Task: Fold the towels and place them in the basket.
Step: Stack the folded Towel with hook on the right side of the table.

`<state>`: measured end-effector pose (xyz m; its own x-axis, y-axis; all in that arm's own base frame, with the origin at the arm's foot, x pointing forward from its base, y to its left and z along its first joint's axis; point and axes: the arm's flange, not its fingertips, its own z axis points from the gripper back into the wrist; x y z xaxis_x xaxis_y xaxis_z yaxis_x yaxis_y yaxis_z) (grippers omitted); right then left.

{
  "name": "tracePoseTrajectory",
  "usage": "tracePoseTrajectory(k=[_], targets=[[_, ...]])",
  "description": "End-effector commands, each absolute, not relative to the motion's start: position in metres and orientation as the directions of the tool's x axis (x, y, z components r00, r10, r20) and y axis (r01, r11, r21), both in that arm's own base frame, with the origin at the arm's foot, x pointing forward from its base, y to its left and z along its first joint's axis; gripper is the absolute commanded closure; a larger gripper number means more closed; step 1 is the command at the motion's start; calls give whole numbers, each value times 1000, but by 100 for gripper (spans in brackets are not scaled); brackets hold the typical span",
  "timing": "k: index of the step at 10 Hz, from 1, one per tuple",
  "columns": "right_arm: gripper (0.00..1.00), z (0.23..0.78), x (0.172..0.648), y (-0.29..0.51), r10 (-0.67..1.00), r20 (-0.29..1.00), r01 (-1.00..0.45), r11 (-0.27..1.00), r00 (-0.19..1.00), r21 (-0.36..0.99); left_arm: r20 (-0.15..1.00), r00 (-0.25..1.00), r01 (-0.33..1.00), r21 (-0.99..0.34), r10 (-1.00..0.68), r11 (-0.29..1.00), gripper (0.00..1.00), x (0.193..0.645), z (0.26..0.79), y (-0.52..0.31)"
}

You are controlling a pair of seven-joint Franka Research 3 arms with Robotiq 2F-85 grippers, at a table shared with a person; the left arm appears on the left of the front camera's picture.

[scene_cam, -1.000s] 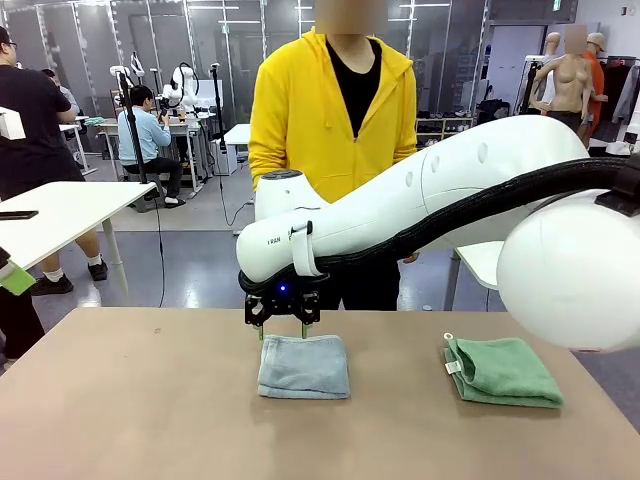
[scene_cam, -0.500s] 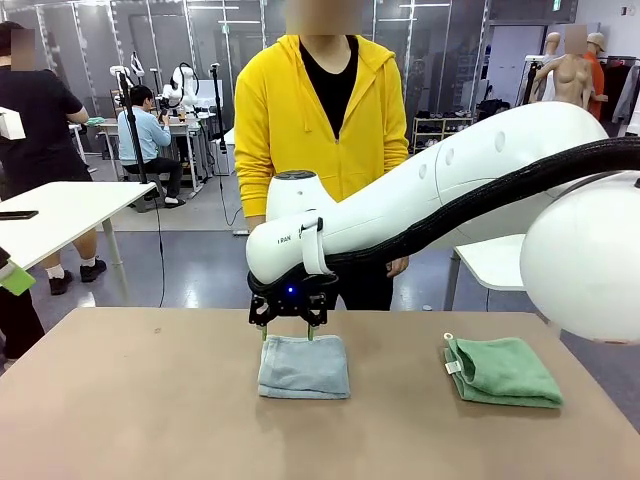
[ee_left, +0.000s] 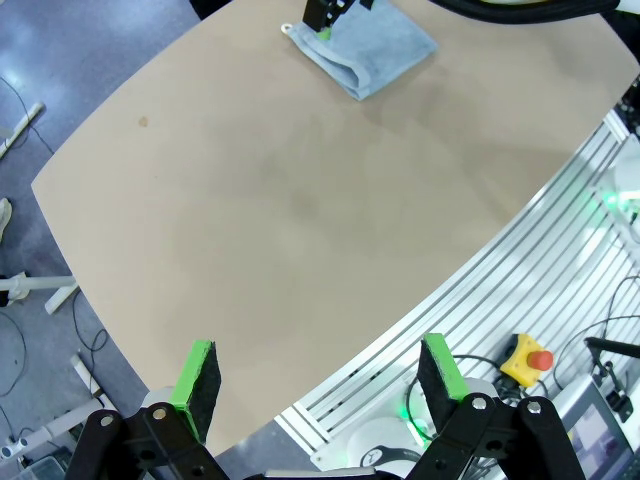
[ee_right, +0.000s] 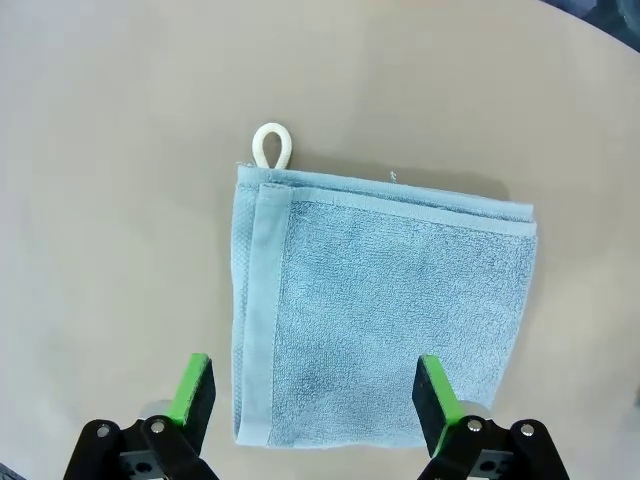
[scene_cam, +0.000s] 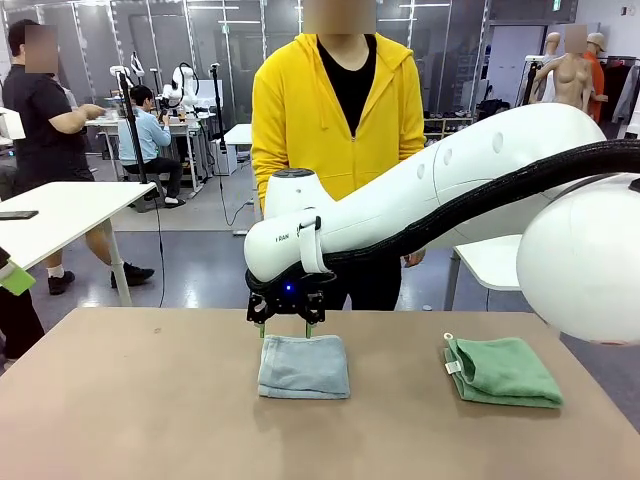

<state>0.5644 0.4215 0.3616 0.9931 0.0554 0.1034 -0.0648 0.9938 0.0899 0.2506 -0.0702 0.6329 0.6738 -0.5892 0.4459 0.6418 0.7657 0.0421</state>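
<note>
My right gripper hangs over the far edge of the pale blue-grey towel, fingers spread wide and holding nothing, while a person in a yellow hooded jacket stands at the far side of the table. From the front, that towel lies folded into a thick square directly beneath my right fingers, with the mint green towel well apart from them on the table, its small white tag at the edge that faces the blue-grey one. My right wrist camera looks straight down between the two green pads and gives what the front cannot: the blue-grey towel fills the span between my fingertips, its layered folded edges run along two sides, and a white hanging loop pokes out from the corner farthest from my fingers, flat on the tabletop. My left gripper is also wide open and empty, poised above the near edge of the table where bare aluminium rails and a yellow box with a red button show below. Far ahead of my left fingers, that camera catches the blue-grey towel from the opposite side, with my right gripper's black fingers just above it.
</note>
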Motion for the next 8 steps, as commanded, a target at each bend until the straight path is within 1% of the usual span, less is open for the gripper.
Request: tracePoseTrajectory(k=[1, 6, 7, 8], targets=[[0, 360, 565, 422, 45, 106, -54, 995, 993, 86, 445, 675, 641, 41, -589, 766, 0, 251, 633, -70], [0, 361, 564, 422, 55, 103, -65, 994, 993, 90, 445, 675, 641, 41, -589, 766, 0, 251, 633, -70], [0, 386, 544, 398, 85, 123, -104, 982, 989, 158, 445, 675, 641, 41, -589, 766, 0, 251, 633, -70], [0, 397, 528, 370, 105, 126, -128, 973, 986, 193, 445, 675, 641, 41, -589, 766, 0, 251, 633, -70]])
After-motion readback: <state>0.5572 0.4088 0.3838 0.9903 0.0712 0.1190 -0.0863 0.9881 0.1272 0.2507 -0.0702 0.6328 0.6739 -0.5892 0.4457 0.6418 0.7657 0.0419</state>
